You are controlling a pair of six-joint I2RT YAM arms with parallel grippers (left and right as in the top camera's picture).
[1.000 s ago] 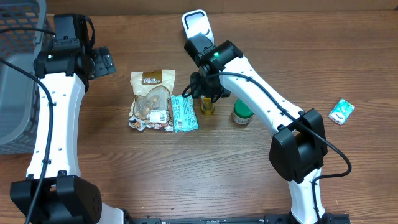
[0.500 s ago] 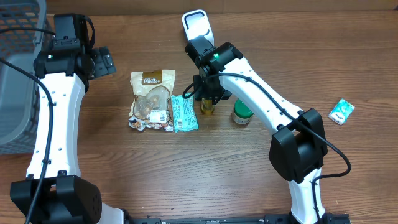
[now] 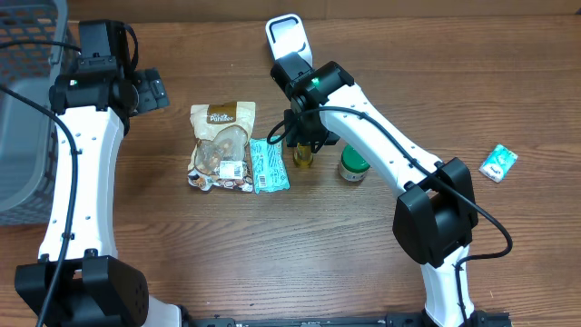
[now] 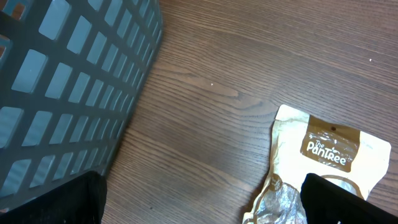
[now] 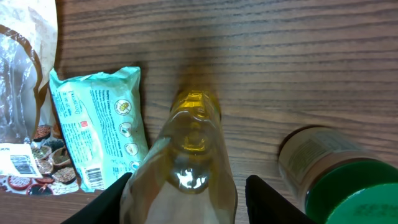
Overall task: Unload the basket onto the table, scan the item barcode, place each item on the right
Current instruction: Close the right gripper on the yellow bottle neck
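The brown wooden table [image 3: 182, 254] carries a grey mesh basket [image 3: 23, 136] at its left edge and a white-topped device [image 3: 286, 34] at the far side. At centre lie a Pantree pouch [image 3: 221, 145] and a teal packet [image 3: 269, 165], touching. Just beside them stand a yellow bottle [image 3: 302, 156] and a green-lidded jar [image 3: 353, 164]. A small teal sachet [image 3: 498, 163] lies well apart at the right.

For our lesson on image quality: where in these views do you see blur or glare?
Right wrist view: the clear yellow plastic bottle is blurred, with a glare spot; print on the teal packet is sharp. Left wrist view: the grey mesh basket is soft. Overhead view: evenly lit, sharp.
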